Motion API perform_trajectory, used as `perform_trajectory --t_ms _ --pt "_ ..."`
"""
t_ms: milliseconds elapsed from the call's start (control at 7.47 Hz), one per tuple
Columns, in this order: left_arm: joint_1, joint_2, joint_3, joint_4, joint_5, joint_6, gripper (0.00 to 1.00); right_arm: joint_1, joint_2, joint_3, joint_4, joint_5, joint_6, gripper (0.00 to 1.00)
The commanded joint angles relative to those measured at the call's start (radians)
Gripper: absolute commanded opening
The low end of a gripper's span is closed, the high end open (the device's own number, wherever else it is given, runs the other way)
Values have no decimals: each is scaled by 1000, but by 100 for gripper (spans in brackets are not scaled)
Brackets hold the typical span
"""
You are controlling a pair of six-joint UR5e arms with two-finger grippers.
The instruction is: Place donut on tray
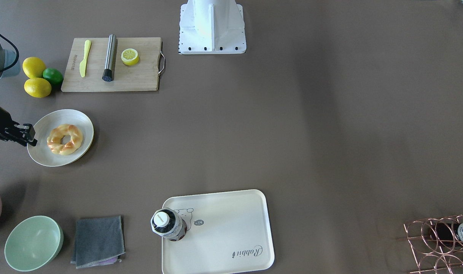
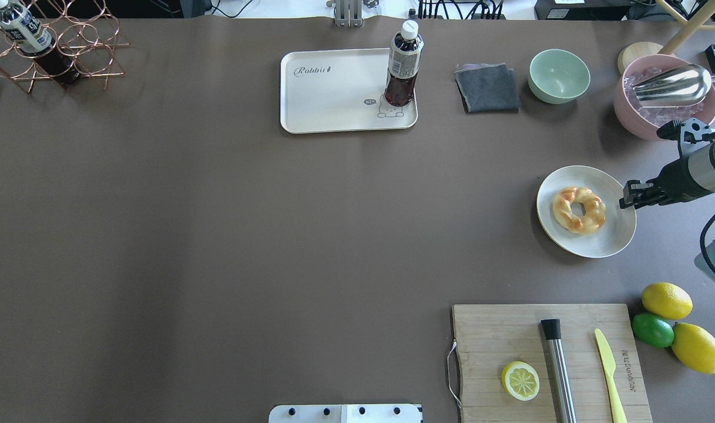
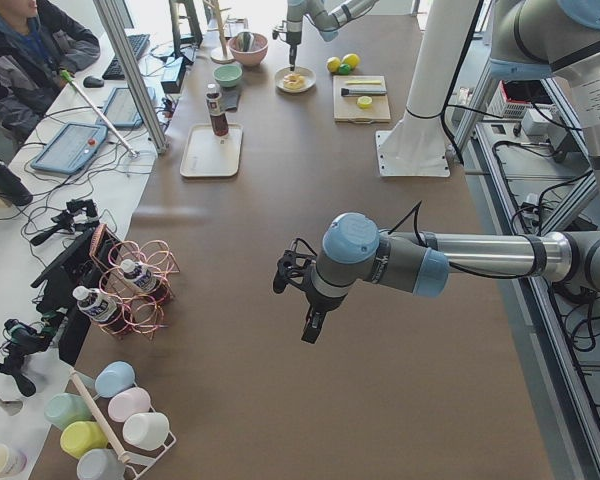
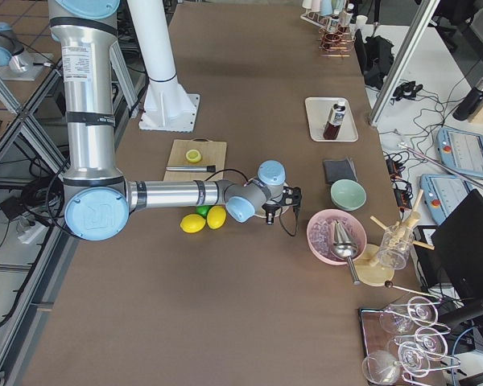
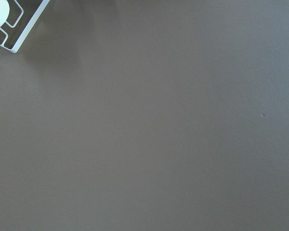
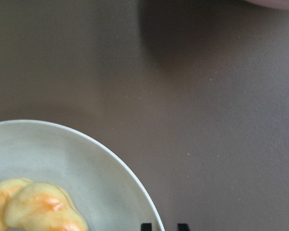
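Note:
The golden-brown braided donut (image 2: 578,209) lies on a round white plate (image 2: 616,235) at the table's right side; it also shows in the front view (image 1: 64,139) and partly in the right wrist view (image 6: 33,211). The cream tray (image 2: 333,88) with the "Rabbit" script stands at the far middle of the table and carries a dark drink bottle (image 2: 402,64). My right gripper (image 2: 629,194) hovers at the plate's right rim, beside the donut and apart from it; its fingertips (image 6: 146,226) show a narrow gap and hold nothing. My left gripper (image 3: 308,325) hangs over bare table and holds nothing; I cannot tell how far it is open.
A wooden cutting board (image 2: 492,329) with a lemon half (image 2: 520,380), a metal cylinder and a yellow knife lies near right. Lemons and a lime (image 2: 653,329), a pink bowl with a scoop (image 2: 663,88), a green bowl (image 2: 559,76), a grey cloth (image 2: 487,88) and a copper wire rack (image 2: 51,53) stand around.

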State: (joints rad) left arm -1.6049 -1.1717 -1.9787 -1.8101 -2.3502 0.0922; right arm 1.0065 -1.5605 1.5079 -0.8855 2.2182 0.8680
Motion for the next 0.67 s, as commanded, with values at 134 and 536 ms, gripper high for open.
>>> perform_trajectory --t_ms 134,536 --pt "-1 0 -2 0 0 0 97 0 5 14 0 4 0 0" --pt "8 -38 -9 -2 -12 -128 97 0 10 142 -1 76 84 0"
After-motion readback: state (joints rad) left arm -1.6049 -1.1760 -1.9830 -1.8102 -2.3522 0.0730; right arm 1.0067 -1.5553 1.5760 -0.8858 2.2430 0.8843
